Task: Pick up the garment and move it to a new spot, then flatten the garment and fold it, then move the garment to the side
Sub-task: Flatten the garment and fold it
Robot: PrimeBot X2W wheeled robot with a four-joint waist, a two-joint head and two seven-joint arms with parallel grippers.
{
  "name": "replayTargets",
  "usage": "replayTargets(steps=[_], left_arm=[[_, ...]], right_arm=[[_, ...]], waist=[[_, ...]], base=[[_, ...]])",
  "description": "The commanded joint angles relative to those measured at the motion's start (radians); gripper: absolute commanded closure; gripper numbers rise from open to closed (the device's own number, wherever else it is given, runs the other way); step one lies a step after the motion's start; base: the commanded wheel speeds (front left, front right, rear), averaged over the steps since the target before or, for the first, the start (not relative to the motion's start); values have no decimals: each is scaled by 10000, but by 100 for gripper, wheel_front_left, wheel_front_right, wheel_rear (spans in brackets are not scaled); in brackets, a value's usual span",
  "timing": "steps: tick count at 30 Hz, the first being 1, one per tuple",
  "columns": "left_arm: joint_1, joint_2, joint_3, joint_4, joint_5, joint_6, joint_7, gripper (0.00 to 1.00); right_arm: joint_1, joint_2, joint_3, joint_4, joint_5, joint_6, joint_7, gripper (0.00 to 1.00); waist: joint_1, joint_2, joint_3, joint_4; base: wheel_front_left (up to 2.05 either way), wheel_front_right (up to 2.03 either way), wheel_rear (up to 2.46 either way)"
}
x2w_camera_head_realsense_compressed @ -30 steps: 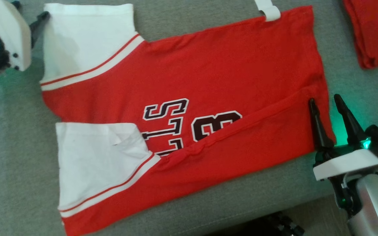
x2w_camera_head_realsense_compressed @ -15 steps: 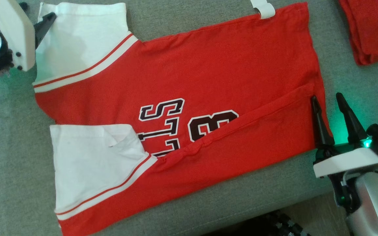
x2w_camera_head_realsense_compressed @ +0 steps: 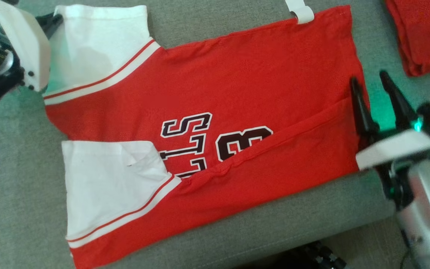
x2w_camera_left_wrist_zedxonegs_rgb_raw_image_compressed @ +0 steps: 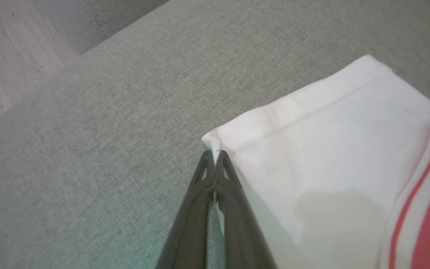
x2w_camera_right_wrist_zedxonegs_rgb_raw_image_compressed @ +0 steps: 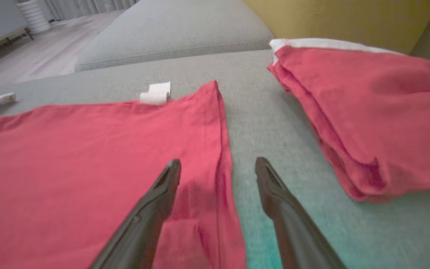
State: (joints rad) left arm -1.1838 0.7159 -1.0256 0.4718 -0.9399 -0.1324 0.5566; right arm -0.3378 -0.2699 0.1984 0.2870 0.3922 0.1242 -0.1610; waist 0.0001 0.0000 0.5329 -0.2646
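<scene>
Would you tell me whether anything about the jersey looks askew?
Yes: the folded-over near flap of the jersey runs diagonally, covering part of the lettering, and the near white sleeve has a crumpled corner.

Part of lettering [x2w_camera_head_realsense_compressed: 187, 125] on shirt [x2w_camera_head_realsense_compressed: 256, 74] hidden under folded-over flap [x2w_camera_head_realsense_compressed: 293, 160]. Also tag [x2w_camera_head_realsense_compressed: 301, 13] at shirt's far edge cut by frame edge; so is red pile [x2w_camera_head_realsense_compressed: 420, 33] right of shirt. Below shirt, dark thing [x2w_camera_head_realsense_compressed: 319, 256]: blurred, can't tell what. R arm [x2w_camera_head_realsense_compressed: 429, 213] beside shirt blurred.
</scene>
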Motion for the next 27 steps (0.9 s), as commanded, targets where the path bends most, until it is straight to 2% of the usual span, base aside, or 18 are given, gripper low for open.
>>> replayTargets(steps=[1,6,11,20,21,23,25,27], left_arm=[[-521,338,323,-139,-32,18,-83,100],[-728,324,-7,-171,-132,18,-271,100],[-970,235,-383,-276,-210,18,-482,100],[-1376,195,-1081,-268,-497,18,-668,100],[-1421,208,-1147,-255,-529,18,-699,100],[-1497,216,-1277,-222,-596,18,-764,100],[-1573,197,-1394,-193,-680,18,-831,100],[-1660,157,-1506,-166,-745,18,-907,100]], right_arm=[[-433,-328,337,-128,250,65,379,0],[-1926,-837,823,621,547,65,1760,0],[-3119,-1158,1261,1554,647,65,2581,0],[-4079,-1225,1874,2563,1532,65,2644,1],[-4164,-1222,1948,2661,1591,65,2596,7],[-4313,-1204,2072,2853,1686,65,2514,25],[-4466,-1205,2160,3012,1790,65,2376,33],[-4620,-1265,2206,3195,1809,65,2172,56]], waist=[[-1,0,-83,76],[-1,0,-188,292],[-1,0,-151,552],[-1,0,-57,855],[-1,0,-46,866],[-1,0,-41,887],[-1,0,-33,925],[-1,0,-27,985]], base=[[0,0,0],[0,0,0],[0,0,0],[0,0,0],[0,0,0],[0,0,0],[0,0,0],[0,0,0]])
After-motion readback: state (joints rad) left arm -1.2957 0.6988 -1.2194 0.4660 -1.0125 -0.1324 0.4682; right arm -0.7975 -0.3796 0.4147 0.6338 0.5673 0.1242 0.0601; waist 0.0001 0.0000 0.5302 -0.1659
